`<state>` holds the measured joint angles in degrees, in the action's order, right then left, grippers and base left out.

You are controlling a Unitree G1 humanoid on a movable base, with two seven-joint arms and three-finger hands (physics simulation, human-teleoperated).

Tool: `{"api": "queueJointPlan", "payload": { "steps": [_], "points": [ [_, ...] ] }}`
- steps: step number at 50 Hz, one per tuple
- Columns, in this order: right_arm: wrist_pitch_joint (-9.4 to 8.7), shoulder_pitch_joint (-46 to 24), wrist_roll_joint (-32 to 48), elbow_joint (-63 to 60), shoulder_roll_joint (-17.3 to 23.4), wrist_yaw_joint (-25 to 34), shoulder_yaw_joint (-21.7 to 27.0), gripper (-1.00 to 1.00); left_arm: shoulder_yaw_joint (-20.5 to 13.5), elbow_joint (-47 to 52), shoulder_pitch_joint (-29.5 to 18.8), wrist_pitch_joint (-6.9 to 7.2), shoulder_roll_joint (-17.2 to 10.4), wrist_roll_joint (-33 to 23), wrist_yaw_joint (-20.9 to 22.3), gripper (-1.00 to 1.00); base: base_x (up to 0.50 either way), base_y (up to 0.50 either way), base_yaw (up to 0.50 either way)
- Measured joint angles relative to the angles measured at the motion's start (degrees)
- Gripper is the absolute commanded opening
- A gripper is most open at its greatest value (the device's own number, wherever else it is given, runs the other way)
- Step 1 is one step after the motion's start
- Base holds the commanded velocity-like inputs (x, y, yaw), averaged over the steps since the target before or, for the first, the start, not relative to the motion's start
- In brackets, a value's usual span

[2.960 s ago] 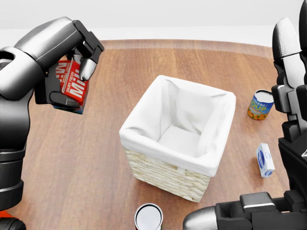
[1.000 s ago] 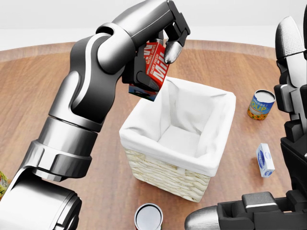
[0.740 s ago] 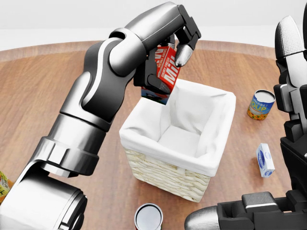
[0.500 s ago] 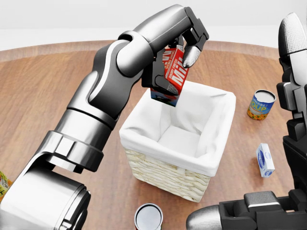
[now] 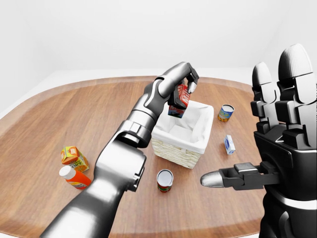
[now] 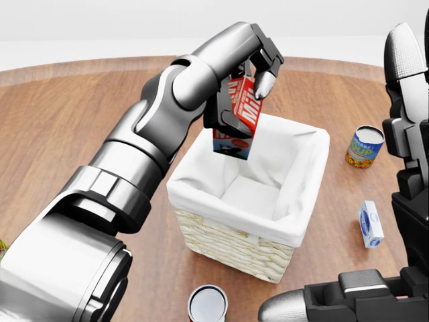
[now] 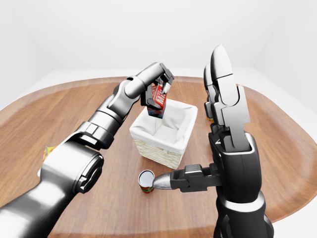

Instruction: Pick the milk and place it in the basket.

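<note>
Now the milk (image 6: 238,115) is pinched by the left hand (image 6: 249,70) over the basket (image 6: 201,176) rim; dropped early, it could be knocked outside.

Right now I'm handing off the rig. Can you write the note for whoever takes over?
Left hand: shut on the milk, held over the basket's top-left corner in the head view.
Right hand: open, raised, empty, at the right of the views.
Done: milk picked and carried to the basket.
Left: lower it inside the liner, release, withdraw.
Nearby: a can below the basket, a soup can and small carton to its right.
</note>
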<state>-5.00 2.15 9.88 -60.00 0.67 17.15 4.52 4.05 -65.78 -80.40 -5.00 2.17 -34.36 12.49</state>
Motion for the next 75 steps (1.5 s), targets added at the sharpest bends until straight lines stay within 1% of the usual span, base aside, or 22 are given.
{"api": "queueJointPlan", "payload": {
  "steps": [12, 23, 33, 42, 50, 60, 75],
  "points": [
    [0.0, 0.45, 0.22, 0.0, -0.43, 0.36, -0.19, 1.0, -0.64, -4.97, -1.09, 0.0, 0.14, 1.17, -1.97, -1.0, 0.0, 0.0, 0.0],
    [0.0, 0.74, 0.51, 0.0, -0.8, 0.68, -0.34, 1.0, -1.71, -5.84, -1.73, 0.0, -0.03, 5.26, -4.42, -1.0, 0.0, 0.0, 0.0],
    [0.0, 0.74, 0.47, 0.0, -0.84, 0.75, -0.26, 1.0, -1.38, -6.29, -1.81, 0.0, 0.29, 6.42, -5.72, -1.0, 0.0, 0.0, 0.0],
    [0.0, 0.84, 0.25, 0.0, -0.78, 0.74, -0.15, 1.0, -0.66, -6.7, -1.69, 0.0, 0.86, 5.03, -7.15, -1.0, 0.0, 0.0, 0.0],
    [0.0, 1.19, -0.1, 0.0, -0.66, 0.67, -0.09, 1.0, -0.39, -7.11, -2.84, 0.0, 1.37, 3.55, -7.97, -1.0, 0.0, 0.0, 0.0],
    [0.0, 1.59, -0.93, 0.0, -0.27, 0.41, 0.18, 1.0, -0.68, -7.79, -4.68, 0.0, 2.06, 2.49, -8.33, -1.0, 0.0, 0.0, 0.0],
    [0.0, 2.19, -1.93, 0.0, 0.42, -0.17, 0.02, 1.0, -1.52, -9.43, -6.65, 0.0, 2.25, 1.62, -8.2, -1.0, 0.0, 0.0, 0.0]
  ]
}}
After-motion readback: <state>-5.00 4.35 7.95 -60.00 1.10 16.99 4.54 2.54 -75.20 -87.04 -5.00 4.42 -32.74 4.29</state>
